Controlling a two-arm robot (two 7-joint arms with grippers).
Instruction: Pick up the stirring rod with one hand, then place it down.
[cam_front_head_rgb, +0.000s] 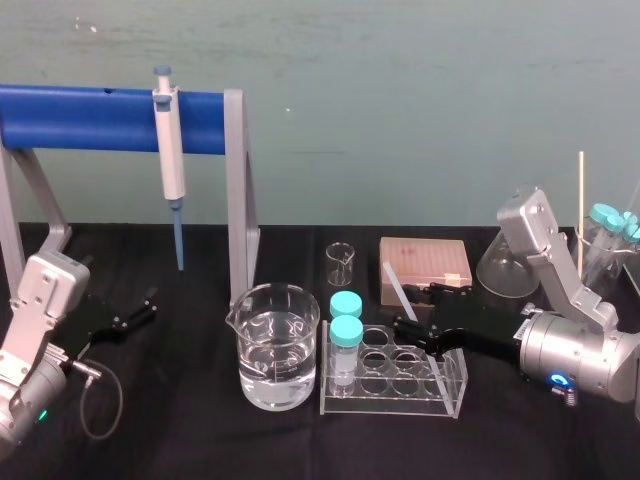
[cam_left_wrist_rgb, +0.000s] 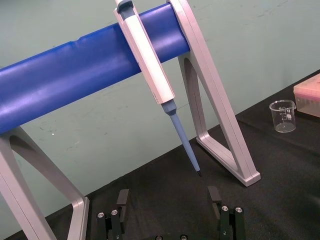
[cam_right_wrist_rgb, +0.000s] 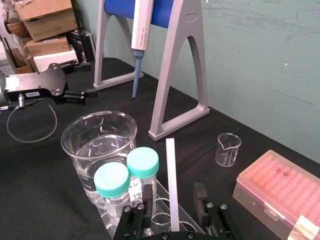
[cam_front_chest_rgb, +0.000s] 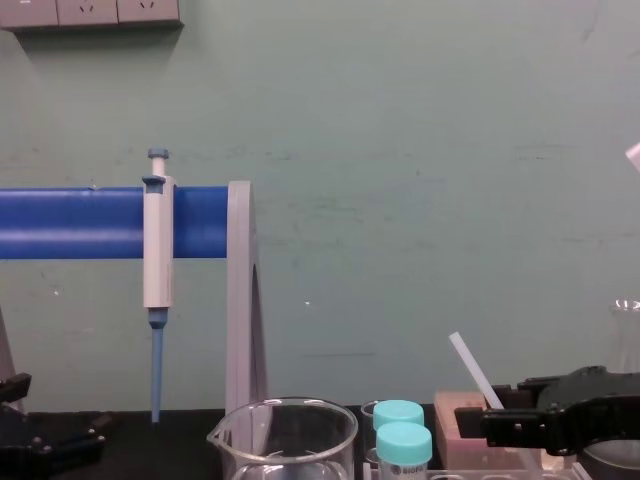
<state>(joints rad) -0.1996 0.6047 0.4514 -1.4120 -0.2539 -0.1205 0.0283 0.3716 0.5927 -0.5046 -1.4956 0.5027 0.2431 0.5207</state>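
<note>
You'll find the stirring rod (cam_right_wrist_rgb: 171, 180) at centre-right of the head view. It is lined up with the right claw (cam_front_head_rgb: 417, 310), standing in the clear tube rack with its upper end in front of the pink tip box (cam_front_head_rgb: 425, 258). Its middle meets the claw. From there the long axis climbs toward the upper left of the chest view, tilted well off vertical, with the free tip in open air. In the right wrist view it runs straight out along the claw's centreline. I cannot tell whether that claw is pinching the rod or only straddling it, so check before you move.

Expect the rod to be light and stiff, with a smooth, slippery surface (glass or plastic, I can't say, so treat it as brittle). A hold near one end would let it swing like a lever. A hold nearer the middle, square across the axis, should stop it pivoting. Lay it gently and flat on the black desk (cam_front_head_rgb: 160, 430), since it will probably roll.

The left claw (cam_left_wrist_rgb: 167, 200) is parked at the lower left of the head view, spread wide and holding nothing.
</note>
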